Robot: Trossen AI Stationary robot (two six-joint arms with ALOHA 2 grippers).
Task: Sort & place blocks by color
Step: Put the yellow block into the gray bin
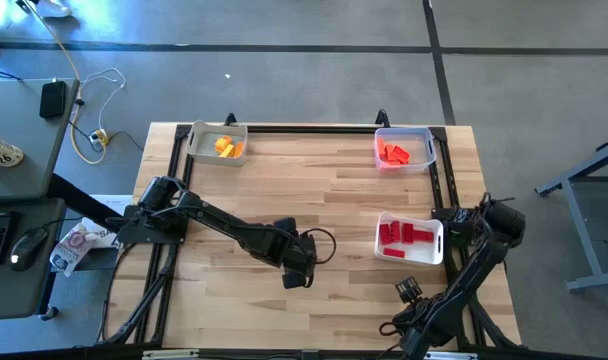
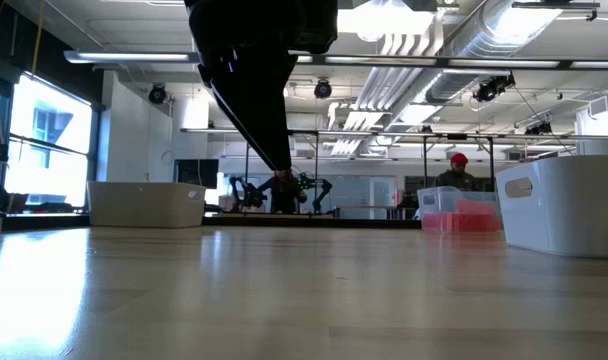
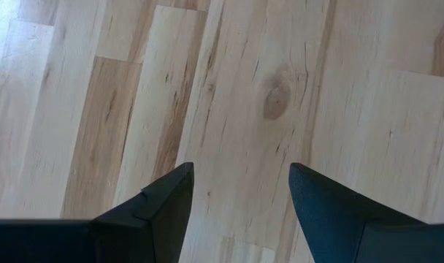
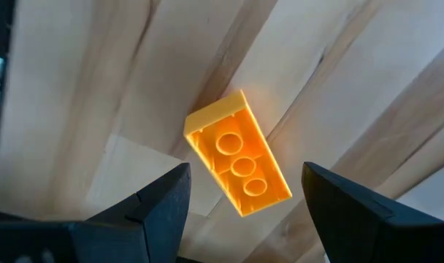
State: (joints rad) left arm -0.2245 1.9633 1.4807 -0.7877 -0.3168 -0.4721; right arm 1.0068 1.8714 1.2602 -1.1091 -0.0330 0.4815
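Note:
A yellow-orange block (image 4: 240,153) lies on the bare wood with its hollow underside up. My right gripper (image 4: 245,169) hangs over it, open, a finger standing off each side without touching. In the high view the right gripper (image 1: 407,291) is near the table's near right corner and hides the block. My left gripper (image 1: 297,275) is open over bare wood (image 3: 241,168) at the table's near middle and holds nothing. Other blocks lie sorted in trays: yellow-orange (image 1: 225,147), orange-red (image 1: 393,153), red (image 1: 404,235).
A white tray (image 1: 196,140) sits at the far left corner, a clear tray (image 1: 427,140) at the far right, and a white tray (image 1: 437,240) at the right edge, close to the right arm. In the low view the trays (image 2: 144,203) (image 2: 564,205) stand across the table. A person (image 2: 456,172) shows far behind.

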